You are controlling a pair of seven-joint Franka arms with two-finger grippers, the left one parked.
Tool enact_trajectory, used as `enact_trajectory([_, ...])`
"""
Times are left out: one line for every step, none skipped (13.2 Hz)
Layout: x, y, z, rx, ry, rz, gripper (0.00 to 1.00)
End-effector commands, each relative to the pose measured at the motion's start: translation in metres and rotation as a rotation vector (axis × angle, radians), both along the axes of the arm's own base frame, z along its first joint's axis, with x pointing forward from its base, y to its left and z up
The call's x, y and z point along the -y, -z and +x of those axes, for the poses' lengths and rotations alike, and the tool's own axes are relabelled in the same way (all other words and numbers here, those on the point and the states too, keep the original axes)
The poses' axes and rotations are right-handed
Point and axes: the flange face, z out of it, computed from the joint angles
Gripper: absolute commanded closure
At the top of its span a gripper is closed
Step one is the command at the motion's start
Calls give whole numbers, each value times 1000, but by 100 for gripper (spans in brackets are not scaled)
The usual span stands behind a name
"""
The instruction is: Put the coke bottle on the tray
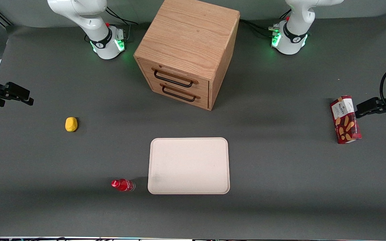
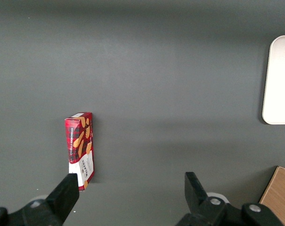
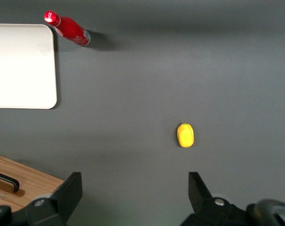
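Bottle: small clear red-capped coke bottle [image 1: 123, 185] stands on table beside cream rectangular tray [image 1: 188, 165], not on it.
Gripper: right gripper [image 3: 133, 190] jaws open, empty, well apart.
Left: approach, grasp, place.

- The red biscuit box [image 1: 345, 119] carries a white panel with the brand name "Walkers", only just legible.
- The coke bottle [image 1: 123, 185] shows a red label; no lettering can be read.

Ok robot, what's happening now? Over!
Gripper open, up over the table's working-arm end. Coke bottle beside tray, not on it. Nothing in between.
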Motion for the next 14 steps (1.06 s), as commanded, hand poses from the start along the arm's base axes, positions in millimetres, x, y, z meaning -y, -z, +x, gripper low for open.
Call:
enact_trajectory([-28,-9,-5,8,-17,14,0])
enact_trajectory([-49,-16,2,27,-40,13,0])
enact_trajectory([-57,-16,16,37,-5,18,0])
enact_trajectory([-70,-12,27,37,30,24,0])
enact_trajectory([-96,-8,38,40,25,28,0])
enact_trajectory([-114,-2,53,49,19,4,0])
enact_trajectory([-140,5,62,48,-13,-29,0])
enact_trajectory([-156,8,70,49,-14,-30,0])
enact_trajectory([-169,8,74,50,-9,-23,0])
enact_trajectory([-177,13,78,45,-11,-19,0])
enact_trajectory([-177,17,81,43,-11,-17,0])
enact_trajectory([-177,22,86,39,-11,-15,0])
enact_trajectory([-176,29,93,38,-8,-9,0])
enact_trajectory([-175,36,103,44,-6,0,0])
